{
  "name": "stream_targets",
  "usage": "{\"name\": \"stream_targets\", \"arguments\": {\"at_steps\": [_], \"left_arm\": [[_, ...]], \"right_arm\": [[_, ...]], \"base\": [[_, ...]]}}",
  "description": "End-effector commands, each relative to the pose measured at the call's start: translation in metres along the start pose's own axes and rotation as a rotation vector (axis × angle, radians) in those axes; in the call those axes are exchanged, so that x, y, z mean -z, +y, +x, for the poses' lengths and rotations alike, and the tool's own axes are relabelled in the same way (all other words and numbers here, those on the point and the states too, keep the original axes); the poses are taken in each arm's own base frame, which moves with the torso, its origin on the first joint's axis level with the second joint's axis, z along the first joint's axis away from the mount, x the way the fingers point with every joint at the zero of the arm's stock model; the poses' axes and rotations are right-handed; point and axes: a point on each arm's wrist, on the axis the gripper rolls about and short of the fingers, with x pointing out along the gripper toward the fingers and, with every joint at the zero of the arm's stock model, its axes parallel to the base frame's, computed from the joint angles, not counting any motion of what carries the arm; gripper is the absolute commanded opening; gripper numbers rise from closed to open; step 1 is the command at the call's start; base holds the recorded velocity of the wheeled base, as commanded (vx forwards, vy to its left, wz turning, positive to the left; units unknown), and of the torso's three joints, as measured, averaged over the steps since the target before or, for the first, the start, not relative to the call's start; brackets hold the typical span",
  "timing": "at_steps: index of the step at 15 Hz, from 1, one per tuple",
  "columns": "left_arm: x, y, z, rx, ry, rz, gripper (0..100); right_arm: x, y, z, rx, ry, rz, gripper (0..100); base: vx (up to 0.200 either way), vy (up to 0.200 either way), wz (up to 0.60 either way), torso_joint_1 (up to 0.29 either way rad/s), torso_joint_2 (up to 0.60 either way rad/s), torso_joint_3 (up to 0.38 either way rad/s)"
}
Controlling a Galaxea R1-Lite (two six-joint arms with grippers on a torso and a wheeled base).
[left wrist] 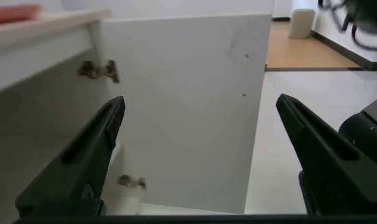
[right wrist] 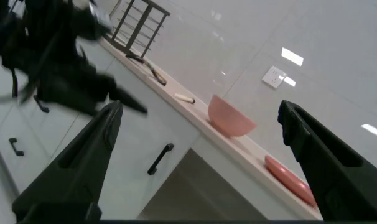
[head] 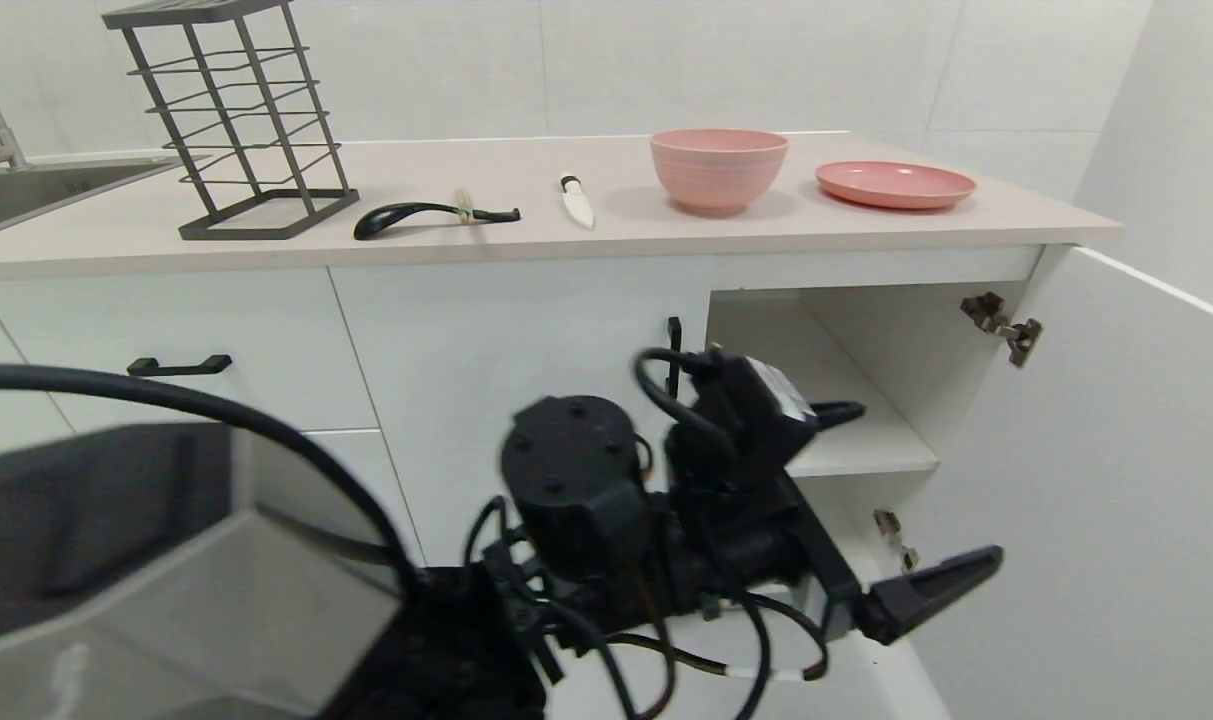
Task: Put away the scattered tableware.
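Low before the open cabinet (head: 866, 350), the left gripper (head: 926, 480) hangs with its jaws spread wide and empty. Right gripper (right wrist: 201, 109) is likewise parted, grasping nothing. On the counter (head: 116, 235) above lie a black spoon (head: 406, 215), a white knife (head: 576, 200), a pink bowl (head: 718, 168) and a pink plate (head: 895, 184).

Left to right on the counter (head: 526, 238): rack (head: 201, 10), spoon (head: 406, 211), knife (head: 576, 201), bowl (head: 718, 168), plate (head: 895, 184).

We are viewing the counter (right wrist: 188, 118) between the right gripper's (right wrist: 199, 109) spread fingers; a pink bowl (right wrist: 231, 119) is standing near a pink plate (right wrist: 291, 177); a white knife (right wrist: 185, 98) is lying beyond; a wire rack (right wrist: 135, 25) is standing farthest.
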Motion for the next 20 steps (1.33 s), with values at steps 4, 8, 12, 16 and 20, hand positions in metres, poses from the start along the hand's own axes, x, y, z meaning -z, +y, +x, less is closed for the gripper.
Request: {"name": "stream_targets", "arguments": {"at_steps": [4, 8, 12, 16, 20], "left_arm": [[-0.101, -0.018, -0.180, -0.260, -0.121, 0.133, 100], [-0.090, -0.038, -0.261, -0.522, -0.067, 0.195, 100], [-0.084, -0.076, -0.306, -0.726, -0.026, 0.218, 100], [-0.064, -0.152, -0.342, -0.861, 0.024, 0.218, 100], [-0.022, -0.158, -0.351, -1.051, 0.081, 0.145, 100]], "right_arm": [[0.004, 0.011, -0.010, -0.006, 0.031, 0.022, 100], [-0.001, 0.014, -0.016, 0.010, 0.033, 0.006, 100], [-0.014, 0.028, -0.033, 0.011, 0.032, 0.007, 100], [-0.019, 0.063, -0.068, -0.007, 0.101, 0.074, 100], [-0.003, 0.096, -0.098, 0.098, 0.257, 0.166, 100]], "base": [[0.000, 0.000, 0.00, 0.000, 0.00, 0.000], [0.000, 0.000, 0.00, 0.000, 0.00, 0.000], [0.000, 0.000, 0.00, 0.000, 0.00, 0.000], [0.000, 0.000, 0.00, 0.000, 0.00, 0.000], [0.000, 0.000, 0.00, 0.000, 0.00, 0.000]]}}
